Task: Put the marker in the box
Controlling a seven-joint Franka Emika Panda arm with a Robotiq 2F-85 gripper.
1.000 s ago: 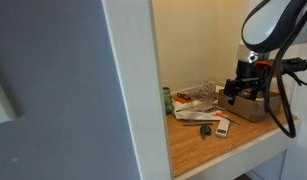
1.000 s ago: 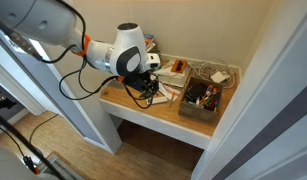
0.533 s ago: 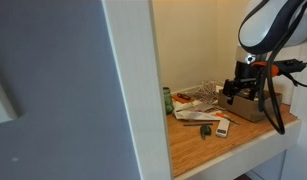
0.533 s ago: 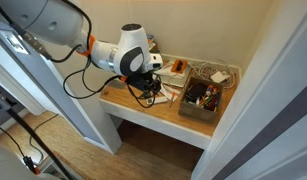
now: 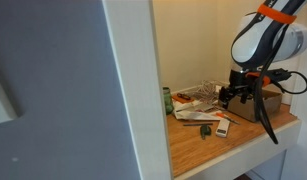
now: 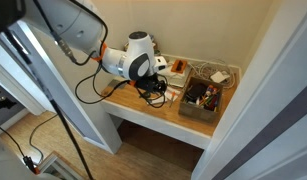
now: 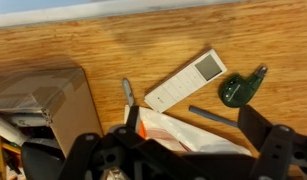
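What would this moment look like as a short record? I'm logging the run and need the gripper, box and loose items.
surface: wooden shelf
gripper: open, holding nothing, over the shelf beside the box
box: cardboard, clutter inside; its corner is at the left of the wrist view
marker candidates: thin dark sticks lying on the wood; cannot tell which is the marker
other items: white remote, green object near its end

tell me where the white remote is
In the wrist view the white remote lies flat on the wooden table, between the cardboard box and the small green object.
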